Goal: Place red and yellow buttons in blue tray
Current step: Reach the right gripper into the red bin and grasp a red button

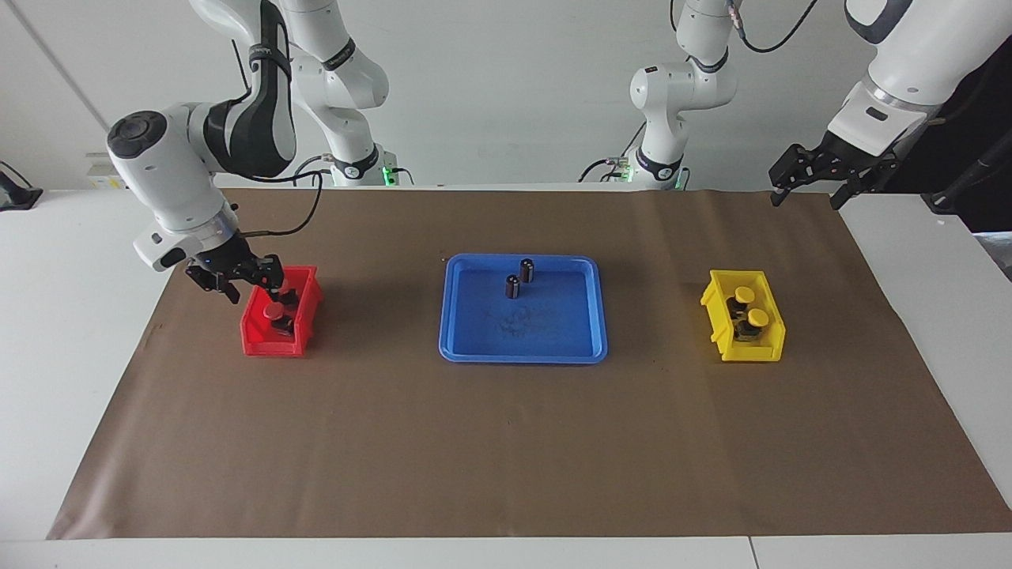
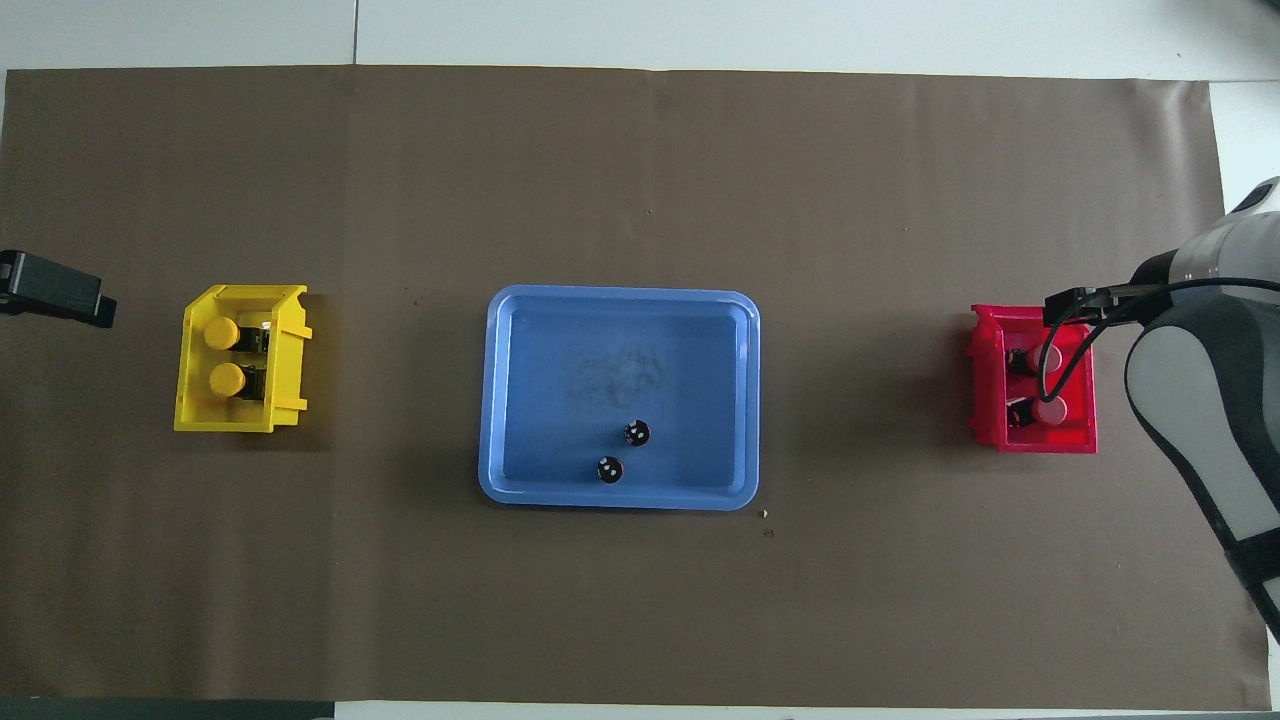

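The red buttons [image 1: 277, 311] lie in the red bin [image 1: 257, 336], the yellow buttons [image 1: 751, 310] in the yellow bin [image 1: 771, 344], none yet in the blue tray [image 1: 474, 348]. They look light and rigid, best pinched across the blocky base, as the smooth cap may slip. The right gripper [image 1: 237, 278] comes down above the red bin, not yet gripping; the left gripper [image 1: 814, 175] waits spread above the table's edge.

Brown-papered table [image 1: 506, 442] carries red bin [image 1: 261, 341], blue tray [image 1: 523, 356], yellow bin [image 1: 751, 352]

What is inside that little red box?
The red bin holds two red buttons on dark bases. In the facing view the right gripper covers the one nearer the robots; the overhead view shows both.
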Controlling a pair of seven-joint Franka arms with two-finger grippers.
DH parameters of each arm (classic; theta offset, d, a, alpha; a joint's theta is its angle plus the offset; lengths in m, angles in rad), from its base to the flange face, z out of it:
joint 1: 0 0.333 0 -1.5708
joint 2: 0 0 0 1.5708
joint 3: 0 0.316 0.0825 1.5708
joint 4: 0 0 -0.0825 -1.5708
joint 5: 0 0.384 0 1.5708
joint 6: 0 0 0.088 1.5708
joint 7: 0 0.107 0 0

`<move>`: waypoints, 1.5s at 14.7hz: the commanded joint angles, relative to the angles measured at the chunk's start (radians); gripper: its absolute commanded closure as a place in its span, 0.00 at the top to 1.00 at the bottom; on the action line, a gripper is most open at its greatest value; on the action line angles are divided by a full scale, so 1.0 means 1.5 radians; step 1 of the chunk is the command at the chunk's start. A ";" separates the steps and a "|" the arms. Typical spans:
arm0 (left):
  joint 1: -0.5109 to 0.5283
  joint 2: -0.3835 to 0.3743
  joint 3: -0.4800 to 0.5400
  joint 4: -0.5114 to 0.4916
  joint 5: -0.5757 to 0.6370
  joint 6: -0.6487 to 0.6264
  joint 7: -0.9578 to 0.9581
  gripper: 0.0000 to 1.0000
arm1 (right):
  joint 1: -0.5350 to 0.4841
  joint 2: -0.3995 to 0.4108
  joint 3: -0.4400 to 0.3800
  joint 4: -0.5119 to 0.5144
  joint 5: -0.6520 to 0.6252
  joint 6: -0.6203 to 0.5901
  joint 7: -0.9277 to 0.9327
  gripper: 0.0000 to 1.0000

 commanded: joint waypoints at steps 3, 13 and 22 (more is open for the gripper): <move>0.004 -0.020 0.001 -0.023 -0.008 0.004 0.001 1.00 | -0.009 0.000 0.006 -0.070 0.012 0.079 0.006 0.67; 0.004 -0.021 0.001 -0.023 -0.008 0.005 0.001 1.00 | -0.011 -0.016 0.005 -0.145 0.012 0.140 0.003 0.63; 0.006 -0.023 0.002 -0.025 -0.008 0.001 0.001 1.00 | -0.024 -0.026 0.004 -0.169 0.012 0.151 -0.031 0.49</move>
